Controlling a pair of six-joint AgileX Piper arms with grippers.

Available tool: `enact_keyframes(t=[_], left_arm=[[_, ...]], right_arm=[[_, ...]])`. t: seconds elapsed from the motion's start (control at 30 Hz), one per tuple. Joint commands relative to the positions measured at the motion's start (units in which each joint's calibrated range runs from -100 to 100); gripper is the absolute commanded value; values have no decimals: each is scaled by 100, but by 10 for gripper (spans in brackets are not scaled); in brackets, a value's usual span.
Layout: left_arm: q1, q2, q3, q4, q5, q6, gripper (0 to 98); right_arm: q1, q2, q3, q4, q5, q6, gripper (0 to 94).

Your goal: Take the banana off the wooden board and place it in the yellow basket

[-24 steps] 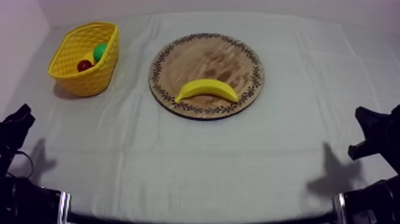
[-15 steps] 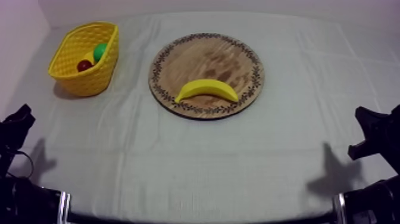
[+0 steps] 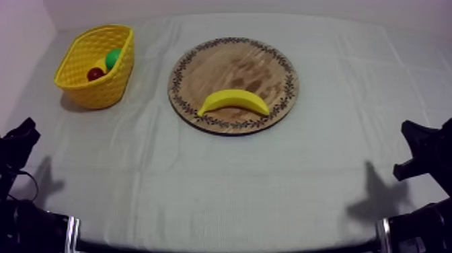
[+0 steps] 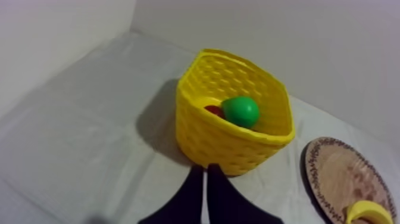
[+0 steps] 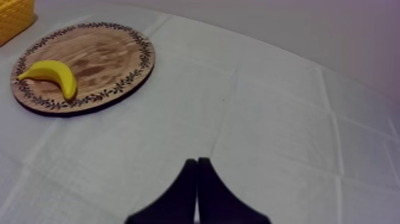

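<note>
Grey-white cloth (image 3: 222,195) covers the whole table, and from above we see it lie bare and wide between our two arms and the work. Our left arm (image 3: 17,145) sits low at its own side and our right arm (image 3: 424,148) low at the other. Ahead of both, near the middle, lies the wooden board (image 3: 229,64). The banana (image 3: 233,101) rests on the half of it nearer our arms, its ends close to the patterned rim. The yellow basket (image 3: 94,91) stands well ahead of the left arm, near the table's left edge. It is apart from the board, with a strip of bare cloth between them. In it lie a small red fruit (image 3: 95,74) and a green fruit (image 3: 113,58).

From the left wrist, our left gripper (image 4: 205,173) has its fingers pressed together into a narrow wedge, clenched on nothing. The basket stands just ahead of the fingertips, its near wall facing us, with open cloth off to the gripper's left. The board's rim and one end of the banana lie farther off to the gripper's right.

From the right wrist, our right gripper (image 5: 197,162) is likewise clenched on nothing, its fingers together. Bare cloth spreads ahead of it and to its right. The board with the banana lies well ahead to its left, with open cloth between.
</note>
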Motion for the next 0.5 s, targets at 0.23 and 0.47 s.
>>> enact_keyframes(t=[0.23, 0.47], left_arm=[[66, 25, 7, 54, -166, -524, 6], [-30, 1050, -775, 40, -640, -746, 0]], right_arm=[[0, 0, -3, 0, 7, 2, 3], [0, 0, -3, 0, 7, 2, 3]])
